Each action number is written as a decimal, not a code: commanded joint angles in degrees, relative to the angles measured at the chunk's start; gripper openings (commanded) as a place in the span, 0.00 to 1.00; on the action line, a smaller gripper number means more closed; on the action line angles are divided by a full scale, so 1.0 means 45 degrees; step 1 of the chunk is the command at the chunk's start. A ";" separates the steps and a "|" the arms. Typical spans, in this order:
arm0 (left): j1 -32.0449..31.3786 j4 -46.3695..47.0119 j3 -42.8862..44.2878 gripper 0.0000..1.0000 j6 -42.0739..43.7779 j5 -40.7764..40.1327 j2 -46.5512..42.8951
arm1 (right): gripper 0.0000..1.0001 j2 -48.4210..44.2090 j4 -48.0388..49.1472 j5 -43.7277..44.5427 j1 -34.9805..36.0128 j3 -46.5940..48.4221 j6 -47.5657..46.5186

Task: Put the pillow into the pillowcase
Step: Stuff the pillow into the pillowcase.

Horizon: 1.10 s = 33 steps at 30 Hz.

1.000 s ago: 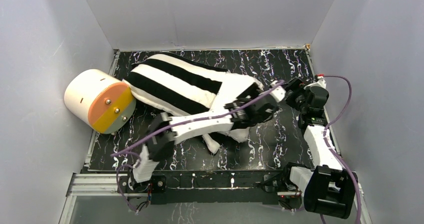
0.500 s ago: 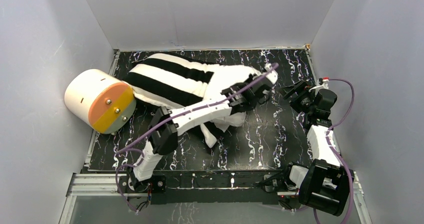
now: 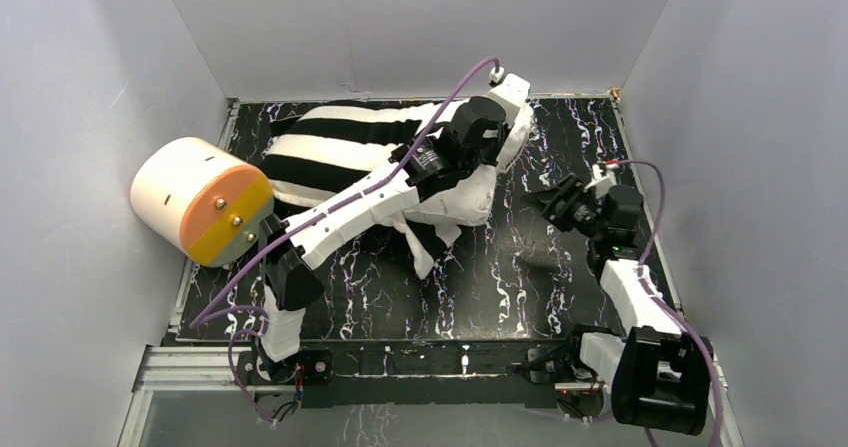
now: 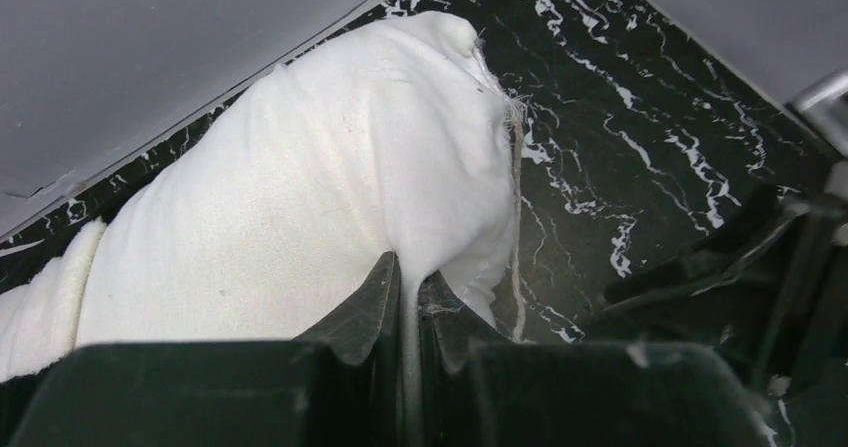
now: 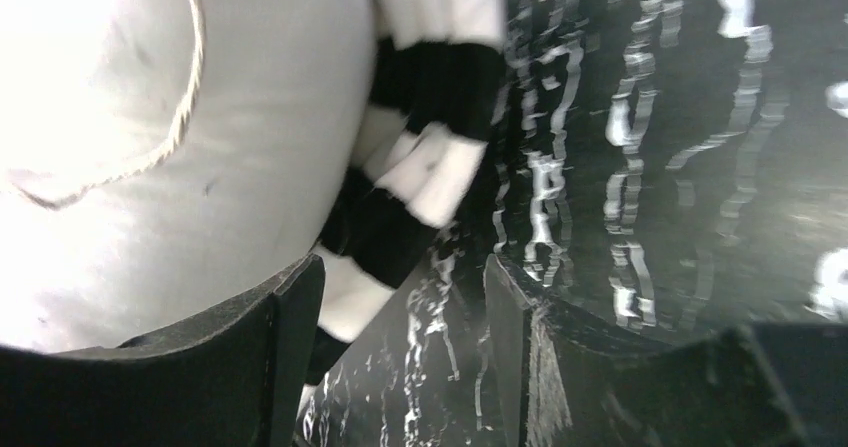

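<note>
The white pillow [image 3: 468, 192] lies at mid-table, its left part inside the black-and-white striped pillowcase [image 3: 340, 147]. My left gripper [image 3: 497, 132] is over the pillow's bare right end, raised toward the back wall. In the left wrist view the left gripper [image 4: 410, 267] is shut on a pinched fold of the pillow [image 4: 300, 197]. My right gripper [image 3: 540, 199] is just right of the pillow and points at it. In the right wrist view the right gripper [image 5: 405, 267] is open, with striped cloth and tabletop in view between its fingers. The pillow [image 5: 200, 167] and a striped pillowcase flap [image 5: 435, 77] lie just ahead of it.
A cream cylinder with an orange and yellow face [image 3: 200, 202] lies at the left edge against the pillowcase. Grey walls close in the black marbled table [image 3: 560, 277] on three sides. A purple cable [image 3: 440, 107] arcs over the left arm.
My left gripper has shut on the pillow's right end and lifted it toward the back wall. My right gripper has swung left toward the pillow, and its jaws have narrowed somewhat.
</note>
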 commanded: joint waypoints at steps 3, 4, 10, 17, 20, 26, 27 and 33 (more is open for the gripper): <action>-0.0032 0.1715 0.1556 0.00 -0.0879 0.1159 -0.0826 | 0.62 0.1241 0.2906 0.0868 0.3029 0.0688 0.0246; -0.0012 0.1788 0.1463 0.00 -0.0993 0.1216 -0.0905 | 0.59 0.1546 0.3100 0.0966 0.3178 0.0786 0.0304; 0.0088 0.2267 0.0972 0.00 -0.1791 0.1870 -0.1540 | 0.55 0.3225 0.4783 0.1877 0.4022 0.1169 0.0723; 0.0125 0.2451 0.0656 0.00 -0.2476 0.2644 -0.2117 | 0.68 0.5525 0.5773 0.2755 0.4151 0.2285 0.1229; 0.0175 0.2600 0.0592 0.00 -0.2601 0.2690 -0.2373 | 0.70 0.6685 0.6549 0.3037 0.4253 0.2640 0.1796; 0.0435 0.2599 0.0304 0.00 -0.2314 0.2005 -0.2868 | 0.39 0.8734 0.8253 0.2267 0.4323 0.3622 0.2320; 0.0571 0.2489 0.0171 0.00 -0.2207 0.1834 -0.3013 | 0.20 0.8623 0.8305 0.2413 0.4233 0.3463 0.2242; 0.1777 0.1912 -0.2161 0.00 -0.2344 0.0515 -0.4151 | 0.00 0.6241 0.8449 0.2162 0.2836 0.1478 0.1950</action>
